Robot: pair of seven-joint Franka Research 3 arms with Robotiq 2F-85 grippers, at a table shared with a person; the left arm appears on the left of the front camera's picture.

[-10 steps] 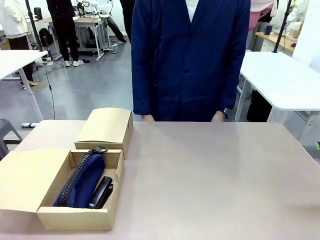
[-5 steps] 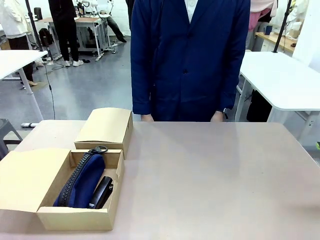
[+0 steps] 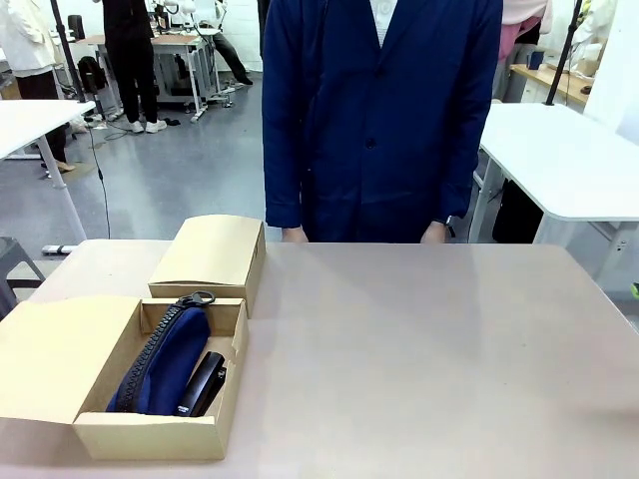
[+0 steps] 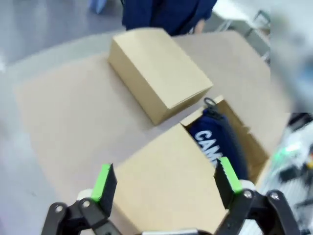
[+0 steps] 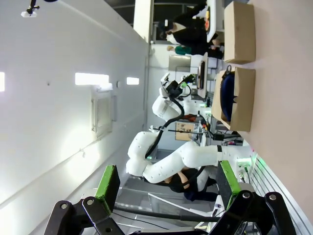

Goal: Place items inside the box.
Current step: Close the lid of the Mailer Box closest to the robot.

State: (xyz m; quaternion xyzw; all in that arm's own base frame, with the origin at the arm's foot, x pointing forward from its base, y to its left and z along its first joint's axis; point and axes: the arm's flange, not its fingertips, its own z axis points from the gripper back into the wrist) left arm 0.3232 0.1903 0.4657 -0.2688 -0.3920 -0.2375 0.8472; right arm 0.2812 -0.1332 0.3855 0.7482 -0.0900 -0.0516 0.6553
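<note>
Since both items already lie inside it, the step in hand looks like finishing off: closing the wide flap, or simply backing away cleanly.

On the table (image 3: 419, 349), the big open box (image 3: 150, 437) sits at the robot's left front corner, its flap (image 3: 60, 354) folded flat outward to the left. A smaller closed box (image 3: 210, 254) stands just behind it, close enough that I cannot tell whether they touch. A person in a dark blue coat (image 3: 379, 120) stands at the far edge, hands low by the table rim and well away from the boxes.

Inside the big box the pencil case (image 3: 165, 364) lies lengthwise with its zip pull near the back wall, and the stapler (image 3: 203, 384) rests just beside it on the right, toward the front. The pencil case and its zip pull stick up above the rim, so the flap may catch on them.

The left pincer (image 4: 164, 183) hovers above the flap with its fingers wide apart and nothing between them; the lettered pencil case shows beyond one finger. If the flap is to be shut, catch its free outer edge rather than press on its middle, and swing it over slowly so the light cardboard does not slide.

The right pincer (image 5: 168, 188) is spread wide and empty, off to the side and looking along the table.
</note>
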